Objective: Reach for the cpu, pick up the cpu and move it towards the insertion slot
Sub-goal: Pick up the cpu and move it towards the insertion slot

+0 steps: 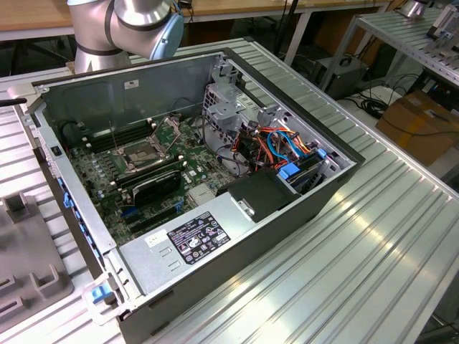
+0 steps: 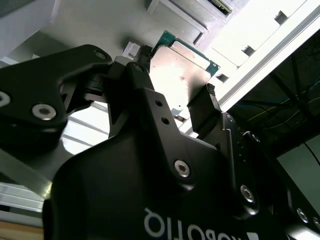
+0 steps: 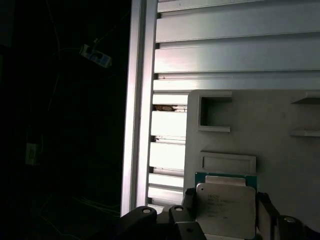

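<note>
In the exterior view an open computer case [image 1: 305,107] lies on a ribbed metal counter [image 1: 351,272]. Inside it the motherboard [image 1: 104,179] lies flat, with the square metal-framed socket [image 1: 143,154] hemmed closely by memory sticks. A power supply [image 1: 186,240] and a knot of coloured cables [image 1: 287,147] crowd the end toward the exterior view's right. Straight above the socket the room is open up to the case rim. The arm [image 1: 122,25] stands behind the far wall. A grey tray [image 1: 21,244] with raised blocks sits on the counter just beside the case, at the exterior view's left.

The second wrist view looks along the black pincer [image 2: 175,85]. Its two fingers [image 2: 202,107] are closed onto opposite edges of the cpu [image 2: 180,67] — the dull silver lid faces the camera, with a thin green border round it. Behind the cpu are the pale tray [image 2: 90,22] and the counter's slotted edge [image 2: 280,45], with dark space past it.

The first wrist view shows the cpu [image 3: 225,210] from its printed side, clamped in the pincer [image 3: 226,217] over the grey tray [image 3: 270,115], near a shallow rectangular frame [image 3: 227,162] moulded on it. The tray lies close to the counter's edge rail [image 3: 140,100] — beyond the rail is dark open space. I cannot tell whether the cpu rests on the tray or hangs clear of it.
</note>
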